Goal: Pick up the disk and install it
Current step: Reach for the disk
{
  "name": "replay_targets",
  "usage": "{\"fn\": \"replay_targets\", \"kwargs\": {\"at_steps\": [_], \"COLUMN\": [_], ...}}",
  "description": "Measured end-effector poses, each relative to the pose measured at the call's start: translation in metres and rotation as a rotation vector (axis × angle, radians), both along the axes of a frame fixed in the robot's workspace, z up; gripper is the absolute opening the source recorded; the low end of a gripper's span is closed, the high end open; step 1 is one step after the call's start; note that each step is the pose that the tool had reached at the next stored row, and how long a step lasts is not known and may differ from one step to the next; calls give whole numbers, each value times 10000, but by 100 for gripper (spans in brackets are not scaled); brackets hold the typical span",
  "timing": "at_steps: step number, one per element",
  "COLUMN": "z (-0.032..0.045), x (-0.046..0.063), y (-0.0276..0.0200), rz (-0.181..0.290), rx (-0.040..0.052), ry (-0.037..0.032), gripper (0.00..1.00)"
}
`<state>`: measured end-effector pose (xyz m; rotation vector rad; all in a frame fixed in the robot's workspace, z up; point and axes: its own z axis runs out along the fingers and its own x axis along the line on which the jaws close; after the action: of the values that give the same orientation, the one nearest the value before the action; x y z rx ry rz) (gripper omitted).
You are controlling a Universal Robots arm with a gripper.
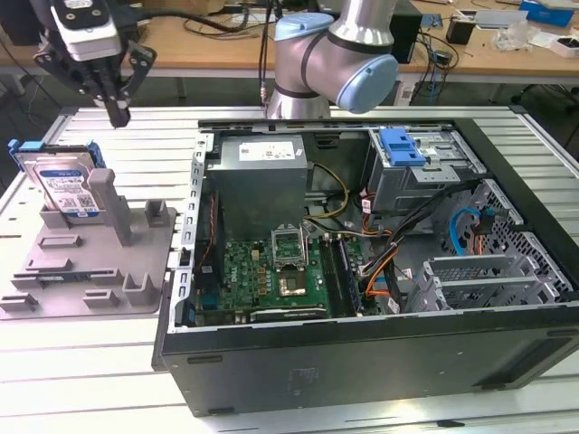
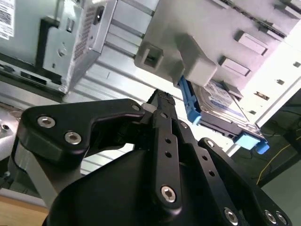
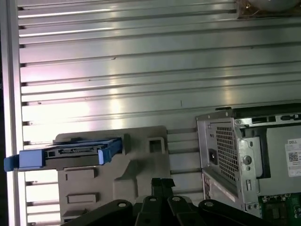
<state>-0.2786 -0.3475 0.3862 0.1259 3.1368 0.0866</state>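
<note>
While gripper (image 1: 118,114) hangs clear of upright hard drive (image 1: 65,185), fingers pressed together, empty — approach like this risks striking blue carrier (image 1: 25,147), knocking hard drive from grey stand (image 1: 95,267).

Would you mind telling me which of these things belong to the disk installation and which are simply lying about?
Belonging to the job:
- the disk, upright in the grey holder
- the hand, close by, holding nothing
- the open computer case, probably its drive cage

Just lying about:
- the power-supply box
- the motherboard
- the cluttered desk behind
</note>
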Motion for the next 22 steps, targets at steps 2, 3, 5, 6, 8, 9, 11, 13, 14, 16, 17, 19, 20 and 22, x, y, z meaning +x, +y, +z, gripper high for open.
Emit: {"fn": "replay_targets", "kwargs": {"at_steps": [2,3,5,6,8,9,11,13,14,16,17,19,20,22], "z": [-13,-18,-27,-36,-47,-52,-66,-79,-85,-103,-108,-118,-121,-121], "x": [-114,-146,-221,-281,-359,-393,-479,-565,-602,-721,-758,-830,-855,-856], "y": [47,61,94,120,152,168,205,244,261,316,333,365,377,378], "rz": [-1,0,-3,0,-2,-3,0,-3,-1,-3,-1,-1,-3,25], "rx": [8,10,13,15,16,17,19,20,21,23,23,24,25,24], "ry": [-1,-1,0,0,0,0,-1,0,0,-1,0,0,-1,5], "gripper": [11,11,11,11,11,11,11,11,11,11,11,11,11,11]}}
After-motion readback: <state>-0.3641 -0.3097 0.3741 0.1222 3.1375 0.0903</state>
